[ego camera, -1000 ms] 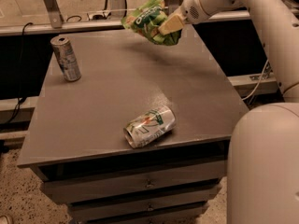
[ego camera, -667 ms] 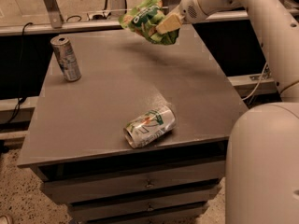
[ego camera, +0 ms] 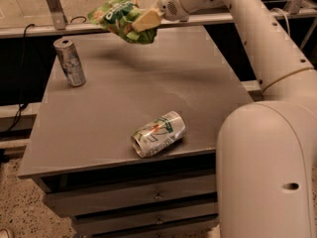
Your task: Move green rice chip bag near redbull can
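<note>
The green rice chip bag [ego camera: 118, 17] is a bright-green foil bag with orange and white print, held in the air above the far part of the grey table [ego camera: 99, 113]. My gripper [ego camera: 143, 22] is shut on the bag's right side, with a pale finger across it. The redbull can [ego camera: 70, 62] stands upright, slim, silver and blue, near the table's far left edge, to the left of and below the bag.
A wider white can with green and red print [ego camera: 158, 134] lies on its side near the table's front edge. My white arm [ego camera: 257, 43] crosses the right side. Drawers [ego camera: 148, 202] sit under the tabletop. A rail [ego camera: 54, 4] runs behind.
My gripper has carried the bag to the left, toward the redbull can. Both cans have stayed where they were.
</note>
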You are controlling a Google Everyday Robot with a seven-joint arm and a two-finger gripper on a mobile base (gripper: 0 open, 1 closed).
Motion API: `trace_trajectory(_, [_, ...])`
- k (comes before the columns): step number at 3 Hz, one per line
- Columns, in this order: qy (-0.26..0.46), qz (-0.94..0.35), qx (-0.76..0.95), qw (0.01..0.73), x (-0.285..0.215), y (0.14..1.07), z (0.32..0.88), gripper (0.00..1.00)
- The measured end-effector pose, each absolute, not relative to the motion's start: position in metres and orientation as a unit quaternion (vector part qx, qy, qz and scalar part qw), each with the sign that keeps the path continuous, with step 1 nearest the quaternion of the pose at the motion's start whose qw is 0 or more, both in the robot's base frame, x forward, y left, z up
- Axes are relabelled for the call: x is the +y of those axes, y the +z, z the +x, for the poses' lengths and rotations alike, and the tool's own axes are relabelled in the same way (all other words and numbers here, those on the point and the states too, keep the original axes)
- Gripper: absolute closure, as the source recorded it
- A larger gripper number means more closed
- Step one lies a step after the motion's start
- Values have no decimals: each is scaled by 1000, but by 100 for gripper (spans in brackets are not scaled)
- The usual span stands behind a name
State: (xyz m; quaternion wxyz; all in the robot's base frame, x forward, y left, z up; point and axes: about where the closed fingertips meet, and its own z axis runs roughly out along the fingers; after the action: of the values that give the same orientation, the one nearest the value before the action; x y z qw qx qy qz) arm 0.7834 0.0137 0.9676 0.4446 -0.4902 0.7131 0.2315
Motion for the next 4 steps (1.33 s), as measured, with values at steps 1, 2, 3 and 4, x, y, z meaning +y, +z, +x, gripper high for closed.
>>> trace_trajectory(1, [287,-496,691,440,72,967,778,100])
trace_trajectory(2, [325,-496,684,425,111,956,771,100])
trace_trajectory(3, [352,-494,683,408,137,943,762,100])
trace_trajectory(4, [359,-493,687,395,148,929,756,100])
